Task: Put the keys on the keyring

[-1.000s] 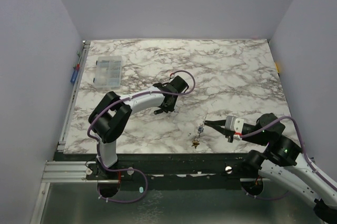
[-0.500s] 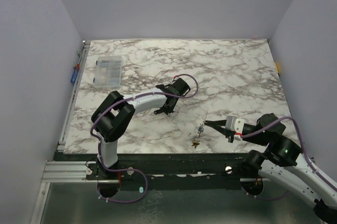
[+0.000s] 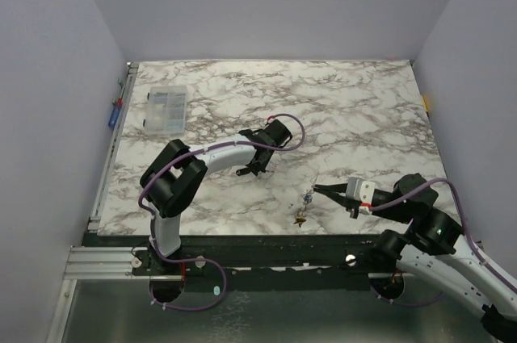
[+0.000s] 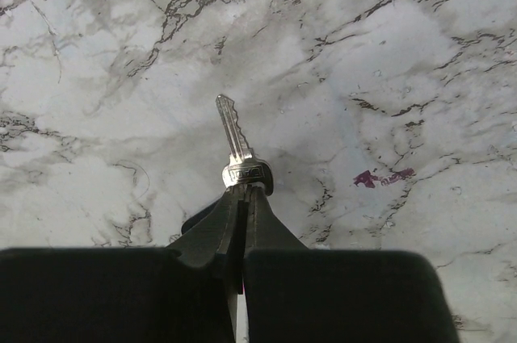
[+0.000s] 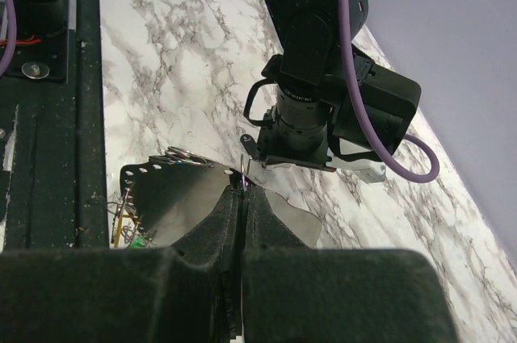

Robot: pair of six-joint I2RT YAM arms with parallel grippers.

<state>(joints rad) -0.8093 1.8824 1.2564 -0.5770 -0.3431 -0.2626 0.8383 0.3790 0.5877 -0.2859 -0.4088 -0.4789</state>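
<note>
Top external, nothing shifted since before, left jaws clamped on key (image 4: 238, 145), right jaws pinching keyring (image 5: 184, 152)

The left tool (image 3: 253, 169) has just closed on its key (image 4: 239, 149)

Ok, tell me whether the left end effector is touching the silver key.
Touching. The left wrist view shows the left end effector pinching the silver key by its head, blade protruding.

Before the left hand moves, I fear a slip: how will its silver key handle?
Probably stiff: the key juts straight from the left hand without sagging. Likely to pivot, since only its head is pinched. The bare metal looks smooth, so perhaps slippery.
</note>
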